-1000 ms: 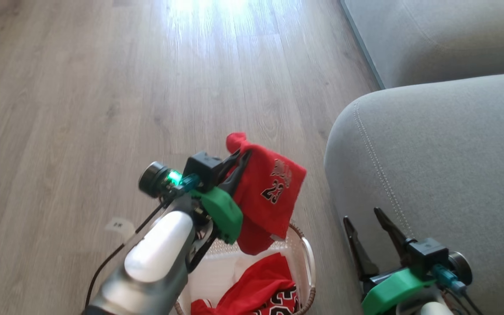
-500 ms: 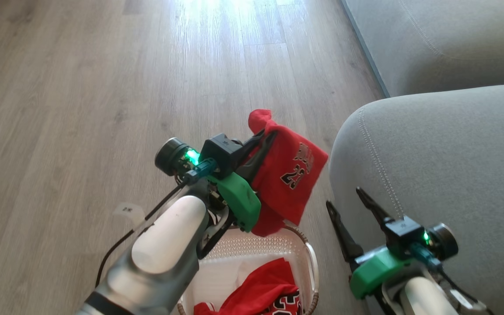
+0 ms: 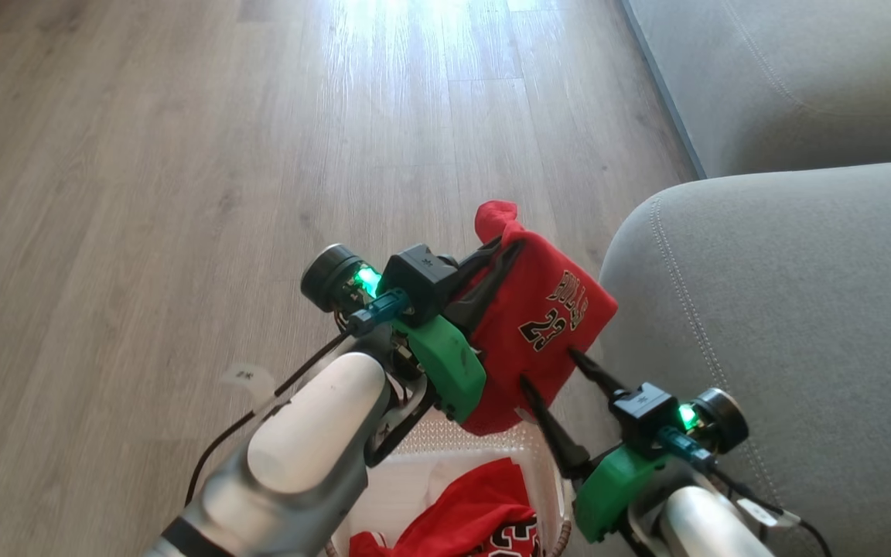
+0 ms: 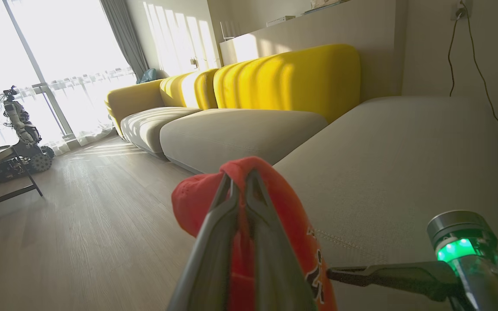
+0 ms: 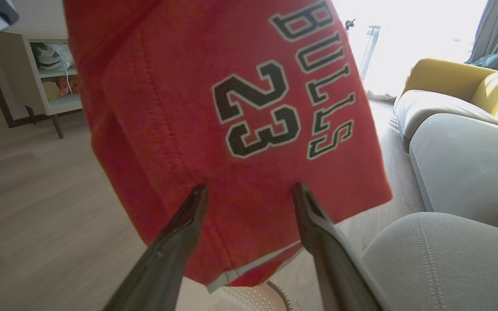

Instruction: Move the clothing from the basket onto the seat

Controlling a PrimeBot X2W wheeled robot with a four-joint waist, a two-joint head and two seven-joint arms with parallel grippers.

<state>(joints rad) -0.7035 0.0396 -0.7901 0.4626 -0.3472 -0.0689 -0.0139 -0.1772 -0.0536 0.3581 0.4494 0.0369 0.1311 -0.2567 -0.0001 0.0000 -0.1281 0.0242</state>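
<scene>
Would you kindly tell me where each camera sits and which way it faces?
Head view: on the head, looking down at floor, basket and sofa; both forearms, left gripper and right gripper show.
Left wrist view: along its shut fingers, across the sofa.
Right wrist view: between its open fingers, facing the jersey.
All three share the jersey.

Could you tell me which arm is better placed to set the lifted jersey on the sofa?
Right, probably: it is on the sofa's side and reaching for the jersey. The left gripper has its jaws shut on the red jersey, hanging beside the grey sofa. The right gripper has open jaws, holding nothing.
</scene>
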